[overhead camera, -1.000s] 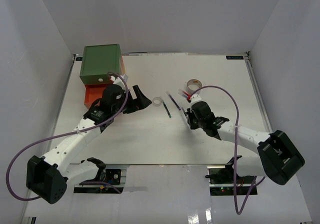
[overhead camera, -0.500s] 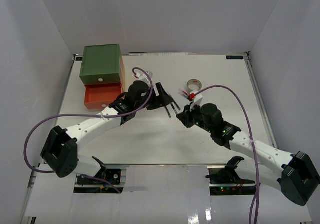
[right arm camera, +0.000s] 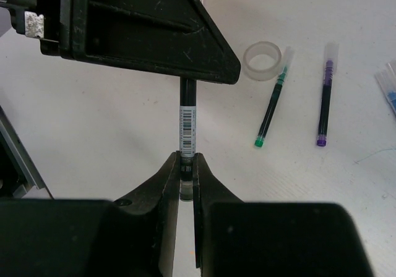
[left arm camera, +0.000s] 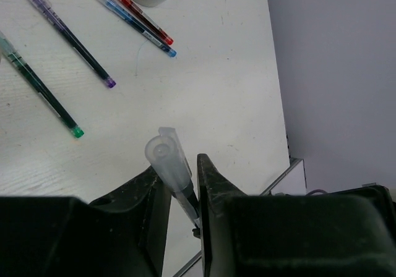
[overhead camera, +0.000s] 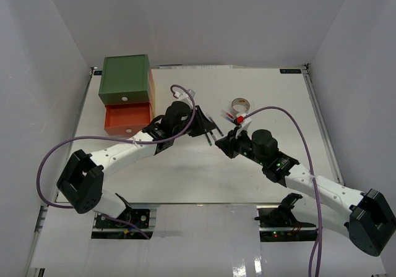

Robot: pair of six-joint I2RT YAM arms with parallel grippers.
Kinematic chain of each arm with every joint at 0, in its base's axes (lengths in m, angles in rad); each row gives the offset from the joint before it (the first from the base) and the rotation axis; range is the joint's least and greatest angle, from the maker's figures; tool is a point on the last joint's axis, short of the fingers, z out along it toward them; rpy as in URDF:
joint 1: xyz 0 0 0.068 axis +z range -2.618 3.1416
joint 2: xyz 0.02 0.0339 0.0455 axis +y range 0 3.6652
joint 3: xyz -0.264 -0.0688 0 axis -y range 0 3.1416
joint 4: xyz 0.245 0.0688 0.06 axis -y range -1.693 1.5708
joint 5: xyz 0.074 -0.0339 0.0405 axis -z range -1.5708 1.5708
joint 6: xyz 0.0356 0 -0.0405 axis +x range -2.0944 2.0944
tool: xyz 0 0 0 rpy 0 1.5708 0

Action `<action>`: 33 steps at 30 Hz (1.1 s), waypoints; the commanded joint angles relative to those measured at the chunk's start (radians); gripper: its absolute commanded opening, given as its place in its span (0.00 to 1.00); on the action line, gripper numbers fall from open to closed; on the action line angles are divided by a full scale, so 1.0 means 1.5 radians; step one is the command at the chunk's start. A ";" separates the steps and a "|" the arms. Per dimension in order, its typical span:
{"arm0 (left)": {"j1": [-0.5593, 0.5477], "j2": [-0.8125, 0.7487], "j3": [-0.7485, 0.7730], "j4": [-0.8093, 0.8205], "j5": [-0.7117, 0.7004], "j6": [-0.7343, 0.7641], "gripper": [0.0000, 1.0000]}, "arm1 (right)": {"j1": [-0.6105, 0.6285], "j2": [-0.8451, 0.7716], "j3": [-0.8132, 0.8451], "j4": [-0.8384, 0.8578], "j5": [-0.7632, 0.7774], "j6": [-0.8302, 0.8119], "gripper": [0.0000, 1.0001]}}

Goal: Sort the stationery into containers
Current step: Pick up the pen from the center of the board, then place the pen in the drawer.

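Above the middle of the tabletop (overhead camera: 185,178), the right gripper (right arm camera: 187,159) is pinched nearly closed on one end of a thin dark pen (right arm camera: 187,125). The left gripper (left arm camera: 182,172), its jaws a little wider apart, clamps the same pen below its clear cap. That double hold is the hazard: if either arm pulls before the other lets go, the pen could twist, slip or shed its cap and drop beside the green-tipped pen (right arm camera: 270,113) and clear tape ring (right arm camera: 263,60). Farther back lies the grey tape roll (overhead camera: 240,106). At far left the orange drawer (overhead camera: 127,117) stands pulled out.
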 commanded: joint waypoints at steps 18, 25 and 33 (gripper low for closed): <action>0.051 -0.111 -0.038 0.020 -0.081 -0.017 0.10 | 0.002 -0.042 -0.015 0.020 0.037 0.002 0.89; 0.218 -0.276 -0.114 -0.026 -0.161 -0.040 0.11 | 0.002 -0.056 -0.033 0.005 0.075 -0.003 0.94; 0.387 -0.363 -0.153 -0.055 -0.201 -0.049 0.15 | 0.002 -0.054 -0.040 0.005 0.072 -0.004 0.93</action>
